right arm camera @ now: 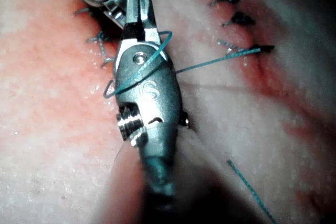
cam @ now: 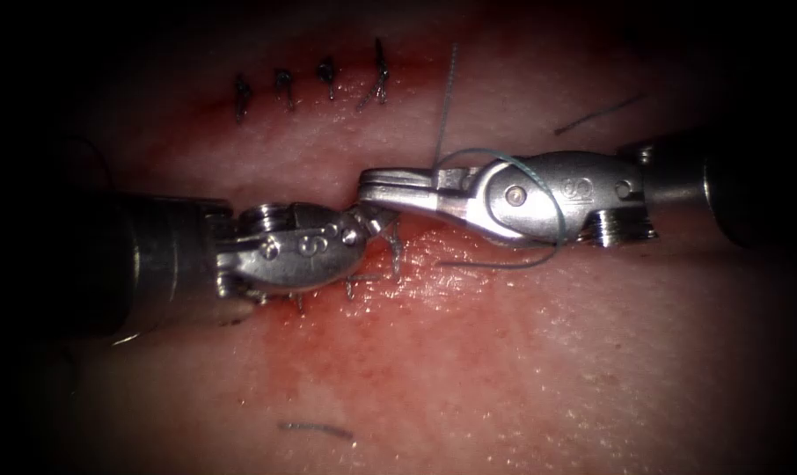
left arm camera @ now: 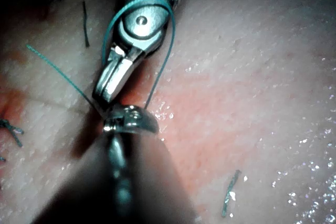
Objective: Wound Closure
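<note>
Reddened tissue (cam: 469, 352) lies beneath; thread (cam: 539, 189) loops around the closed right tool (cam: 372, 186); left tool (cam: 376, 220) unclear.

The backdrop is the tissue (cam: 522, 352), a pale pink, wet-looking surface. In the endoscope view the light falls strongest on the middle and fades outward into a dark border (cam: 11, 53) that goes black at the corners. What lies beyond that darkness cannot be made out. In the left wrist view the light is harder and closer. It raises small bright glints (left arm camera: 307, 195) across the moist surface, and a soft shadow (left arm camera: 79, 192) lies over part of it.
</note>
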`<action>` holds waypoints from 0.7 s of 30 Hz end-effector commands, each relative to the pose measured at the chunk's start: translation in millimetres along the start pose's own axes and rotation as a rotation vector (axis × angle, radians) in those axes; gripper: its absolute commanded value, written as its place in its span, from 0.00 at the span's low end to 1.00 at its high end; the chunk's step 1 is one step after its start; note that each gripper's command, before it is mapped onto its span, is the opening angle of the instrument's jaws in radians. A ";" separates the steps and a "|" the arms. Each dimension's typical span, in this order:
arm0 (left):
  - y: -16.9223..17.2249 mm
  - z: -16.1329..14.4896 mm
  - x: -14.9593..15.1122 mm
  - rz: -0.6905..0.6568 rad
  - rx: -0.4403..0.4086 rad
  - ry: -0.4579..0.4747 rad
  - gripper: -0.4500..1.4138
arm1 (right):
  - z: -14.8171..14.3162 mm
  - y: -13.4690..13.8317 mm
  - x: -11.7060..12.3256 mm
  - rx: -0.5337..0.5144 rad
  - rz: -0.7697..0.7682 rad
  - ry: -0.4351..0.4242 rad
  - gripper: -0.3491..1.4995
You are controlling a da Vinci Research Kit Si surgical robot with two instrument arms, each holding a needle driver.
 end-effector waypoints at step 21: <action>0.9 -4.6 1.6 0.013 -0.141 0.028 0.00 | 1.5 0.3 -4.8 0.090 -0.084 -0.272 0.82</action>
